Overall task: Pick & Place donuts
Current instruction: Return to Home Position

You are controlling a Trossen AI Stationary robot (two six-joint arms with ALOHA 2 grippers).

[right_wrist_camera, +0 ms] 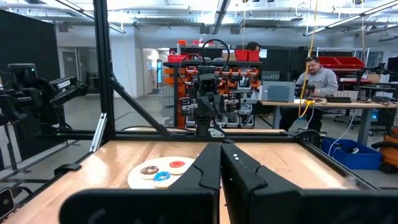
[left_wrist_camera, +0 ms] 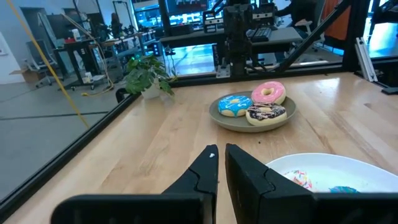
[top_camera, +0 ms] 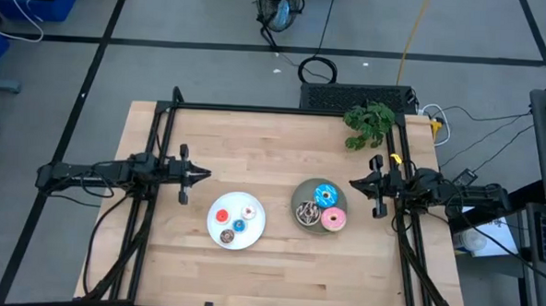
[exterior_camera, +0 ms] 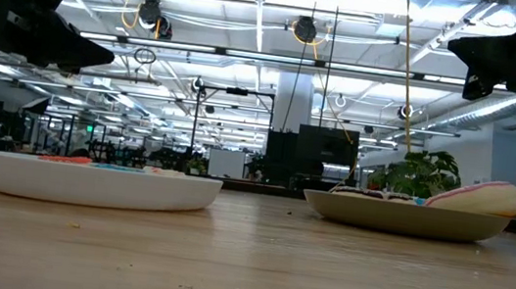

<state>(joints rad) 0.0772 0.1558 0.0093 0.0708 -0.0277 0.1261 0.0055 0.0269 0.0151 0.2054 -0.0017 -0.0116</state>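
At bottom centre, the left gripper (left_wrist_camera: pixel 221 155) hangs over the table (left_wrist_camera: pixel 155 143), fingers nearly touching. Mid-frame, a green plate (left_wrist_camera: pixel 217 116) holds a pink donut (left_wrist_camera: pixel 268 93), a blue donut (left_wrist_camera: pixel 235 104) and a brown donut (left_wrist_camera: pixel 266 114). A white plate (left_wrist_camera: pixel 311 165) sits lower right, a plant (left_wrist_camera: pixel 146 74) upper left.

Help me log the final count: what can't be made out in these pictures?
Low view: small donuts mostly hidden behind the white plate.
Left wrist view: that plate cut off by the edge and left gripper.
Right wrist view: right gripper covers part of it.
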